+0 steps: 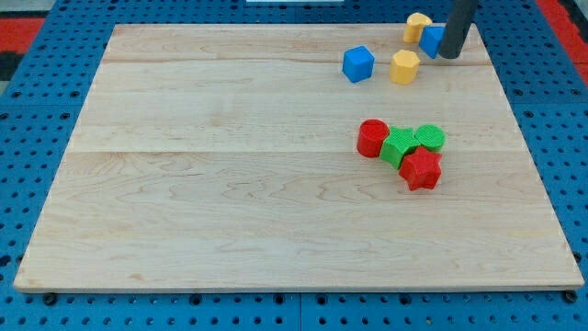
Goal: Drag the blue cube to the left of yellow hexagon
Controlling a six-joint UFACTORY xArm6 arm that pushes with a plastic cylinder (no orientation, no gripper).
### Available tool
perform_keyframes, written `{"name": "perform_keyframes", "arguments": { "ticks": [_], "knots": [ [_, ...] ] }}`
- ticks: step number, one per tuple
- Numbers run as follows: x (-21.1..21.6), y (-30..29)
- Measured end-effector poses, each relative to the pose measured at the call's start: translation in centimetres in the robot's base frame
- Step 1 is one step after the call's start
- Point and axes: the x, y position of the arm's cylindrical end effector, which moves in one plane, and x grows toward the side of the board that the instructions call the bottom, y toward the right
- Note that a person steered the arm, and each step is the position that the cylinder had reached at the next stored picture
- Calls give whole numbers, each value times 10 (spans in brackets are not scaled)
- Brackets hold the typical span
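A blue cube (358, 63) sits near the view's top right, just left of a yellow hexagon (404, 67), with a small gap between them. A second yellow block (417, 26) and a second blue block (432, 39) stand further toward the top right. My tip (449, 55) rests at the right side of that second blue block, touching or nearly touching it, and to the right of the yellow hexagon.
A red cylinder (372, 138), a green star-like block, a green cylinder (429, 138) and a red star-like block (422, 170) cluster at the right centre of the wooden board (230, 184). A blue pegboard surrounds the board.
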Motion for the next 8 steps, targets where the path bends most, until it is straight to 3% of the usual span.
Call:
{"name": "perform_keyframes", "arguments": {
  "ticks": [2,6,8],
  "knots": [
    [46,-42],
    [36,-139],
    [5,-107]
  ]
}}
